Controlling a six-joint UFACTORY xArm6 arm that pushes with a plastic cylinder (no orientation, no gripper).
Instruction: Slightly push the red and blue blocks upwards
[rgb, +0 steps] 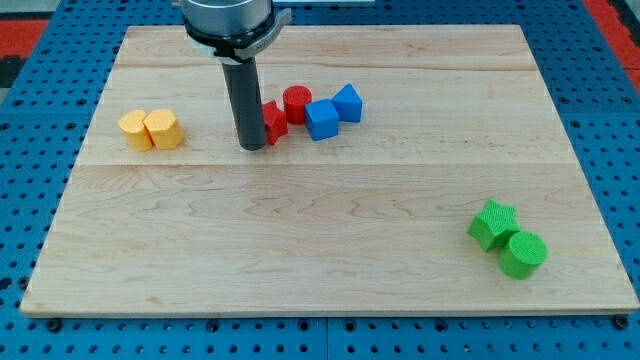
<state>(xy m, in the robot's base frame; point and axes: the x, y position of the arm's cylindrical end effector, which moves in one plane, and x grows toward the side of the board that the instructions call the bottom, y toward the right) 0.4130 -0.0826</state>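
My tip (252, 146) stands on the wooden board (330, 250), touching the left side of a red block (274, 121) whose shape is partly hidden by the rod. A red cylinder (297, 103) sits just up and right of it. A blue cube (322, 119) lies right of the red blocks, and a second blue block (347, 102) touches its upper right. The red and blue blocks form one tight cluster in the board's upper middle. My tip is at the cluster's lower left end.
Two yellow blocks (151, 129) sit side by side at the view's left. A green star-shaped block (493, 223) and a green cylinder (523, 254) sit at the lower right, near the board's right edge.
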